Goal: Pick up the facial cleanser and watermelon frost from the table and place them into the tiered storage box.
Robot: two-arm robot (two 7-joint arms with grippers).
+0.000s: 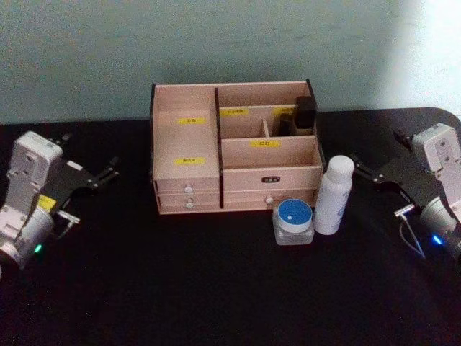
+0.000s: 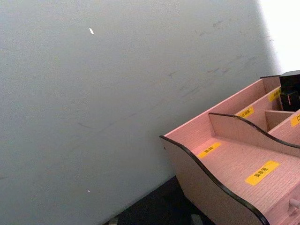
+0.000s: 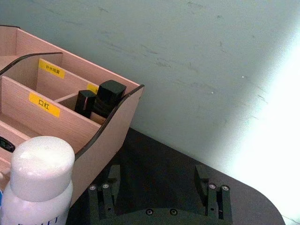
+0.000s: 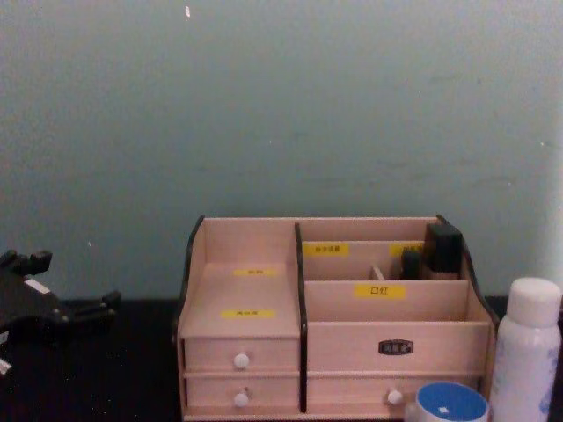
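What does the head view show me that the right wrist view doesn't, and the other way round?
Head view adds: the watermelon frost on the table just left of the facial cleanser; the left gripper, jaws open, left of the tiered storage box; and the box's drawers. Right wrist view adds: the outer face of the box's right side wall. Both share: the cleanser, the box with dark items in its back right compartment, and the right gripper, jaws open and empty.
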